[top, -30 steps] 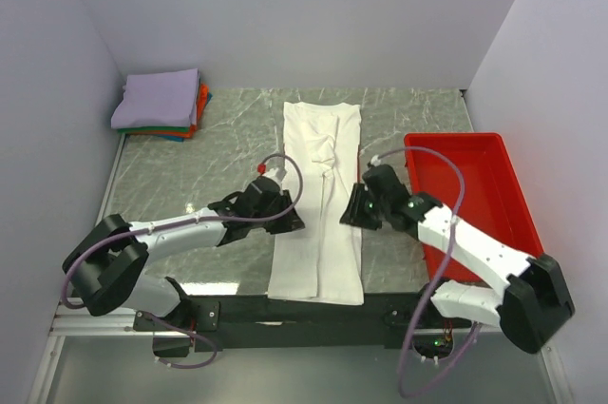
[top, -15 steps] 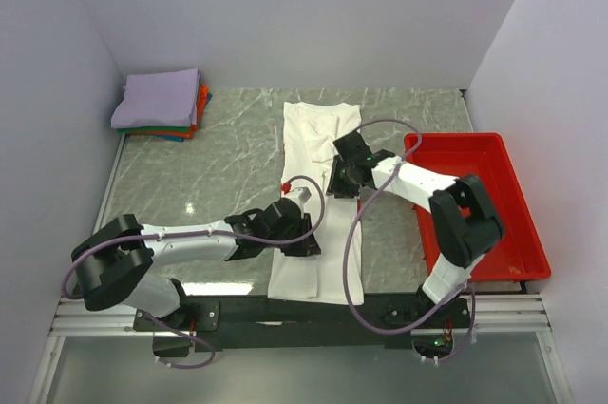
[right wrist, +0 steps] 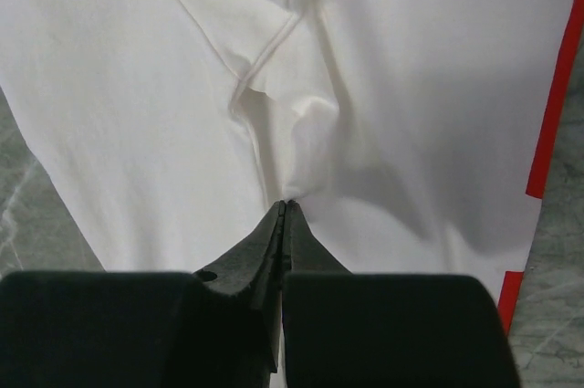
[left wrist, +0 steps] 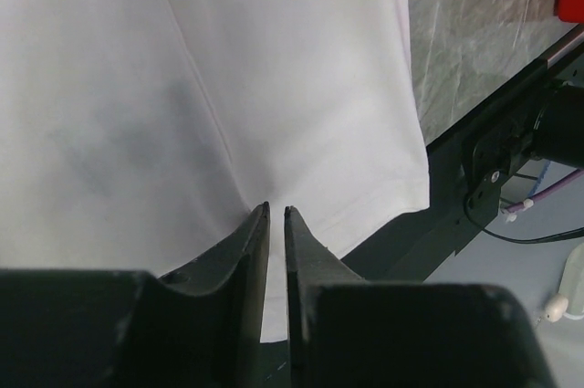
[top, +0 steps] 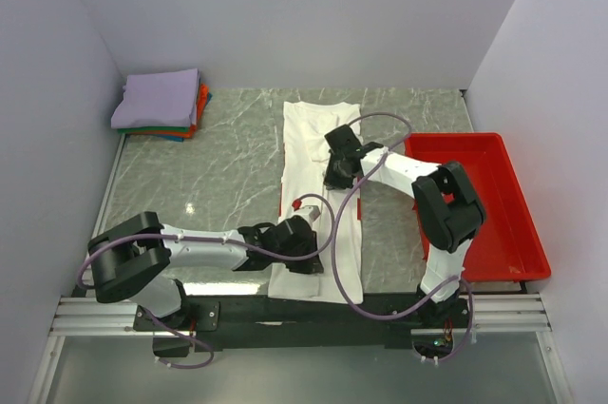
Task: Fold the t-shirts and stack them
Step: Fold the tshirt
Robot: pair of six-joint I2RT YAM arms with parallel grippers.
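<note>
Arms sit further in over the white t-shirt [top: 318, 133].
Closed on its cloth: right gripper [right wrist: 284, 204]. Still closing: left gripper.

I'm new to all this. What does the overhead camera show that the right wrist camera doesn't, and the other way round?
Only the overhead view: both arms, the left claw at the near end of the white t-shirt, the stack of folded shirts in the far left corner, and the whole red tray.
Only the right wrist view: close up, the right claw closed, with cloth wrinkles running to its tips, and a folded seam.
Both: the white t-shirt, the right claw, the marble table and some of the red tray.
</note>
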